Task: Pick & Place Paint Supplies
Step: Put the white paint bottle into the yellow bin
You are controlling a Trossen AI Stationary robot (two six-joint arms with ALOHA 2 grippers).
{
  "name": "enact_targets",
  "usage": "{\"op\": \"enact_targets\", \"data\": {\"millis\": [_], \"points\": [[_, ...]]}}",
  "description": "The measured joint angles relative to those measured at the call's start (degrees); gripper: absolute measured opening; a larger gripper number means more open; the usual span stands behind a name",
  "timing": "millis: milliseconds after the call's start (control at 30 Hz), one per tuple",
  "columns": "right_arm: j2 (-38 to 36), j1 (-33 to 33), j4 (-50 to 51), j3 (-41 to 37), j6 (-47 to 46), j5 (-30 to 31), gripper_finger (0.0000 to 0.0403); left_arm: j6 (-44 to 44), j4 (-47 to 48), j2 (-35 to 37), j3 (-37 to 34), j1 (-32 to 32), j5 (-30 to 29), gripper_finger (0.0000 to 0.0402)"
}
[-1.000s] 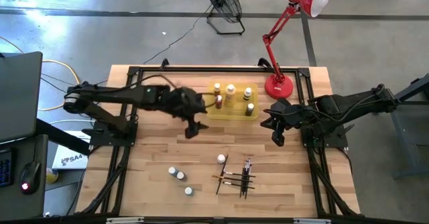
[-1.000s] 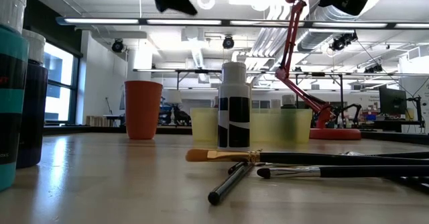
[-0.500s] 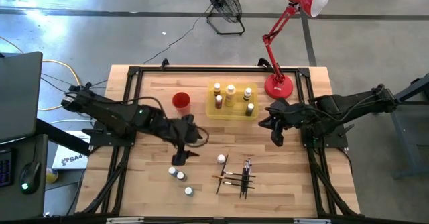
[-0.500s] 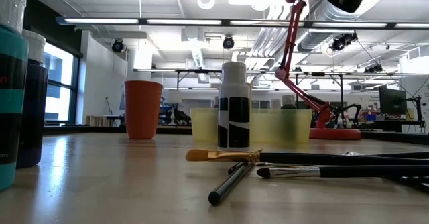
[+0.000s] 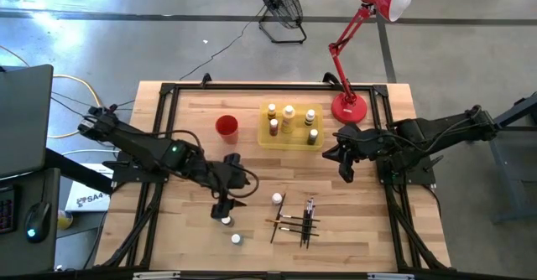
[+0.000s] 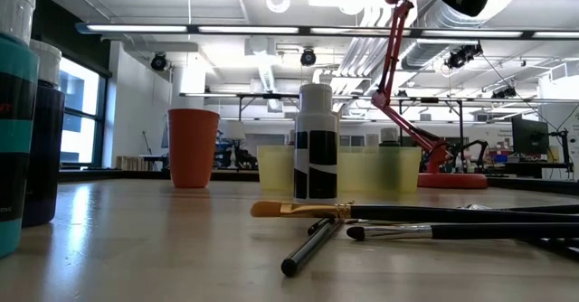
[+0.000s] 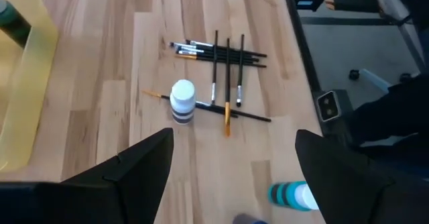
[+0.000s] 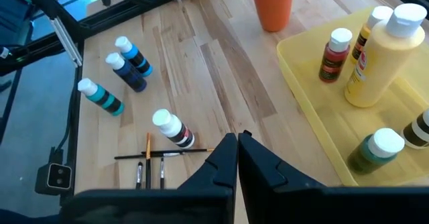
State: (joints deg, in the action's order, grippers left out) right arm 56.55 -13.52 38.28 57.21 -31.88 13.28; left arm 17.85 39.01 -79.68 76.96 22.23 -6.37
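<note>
Down and forward comes the left gripper (image 5: pixel 225 206), away from the yellow tray (image 5: pixel 295 139) to hover over the loose bottles (image 5: pixel 225 220) on the worktop (image 5: pixel 361 230), jaws wide apart, probably lining up the next pick. Right gripper (image 5: pixel 346 169) waits beside the tray, jaws together. Paintbrushes (image 5: pixel 295 222) lie just right.

You're seeing two matte black jointed arms, a small green light glowing on the left arm (image 5: pixel 174 149), each ending in two dark wedge-shaped fingers (image 7: pixel 137 167).
</note>
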Motion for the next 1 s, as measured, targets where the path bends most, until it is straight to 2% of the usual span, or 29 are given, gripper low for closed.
{"op": "enact_targets", "data": {"millis": [500,567,700,1000], "points": [[0.0,0.0,0.0,0.0,0.0,0.0,0.0005,-3.5,-4.3,-13.5,-0.1,-0.1,-4.0,0.0308],[0.0,0.0,-0.1,0.0,0.0,0.0,0.0005,-3.5,-7.3,-15.2,0.0,-0.1,-4.9,0.0308],[0.0,0.0,-0.3,0.0,0.0,0.0,0.0005,-2.6,-11.1,-16.7,0.2,-0.5,-6.3,0.0308],[0.0,0.0,-0.4,0.0,0.0,0.2,0.0005,-0.5,-12.7,-16.9,0.0,-2.1,-7.7,0.0308]]}}
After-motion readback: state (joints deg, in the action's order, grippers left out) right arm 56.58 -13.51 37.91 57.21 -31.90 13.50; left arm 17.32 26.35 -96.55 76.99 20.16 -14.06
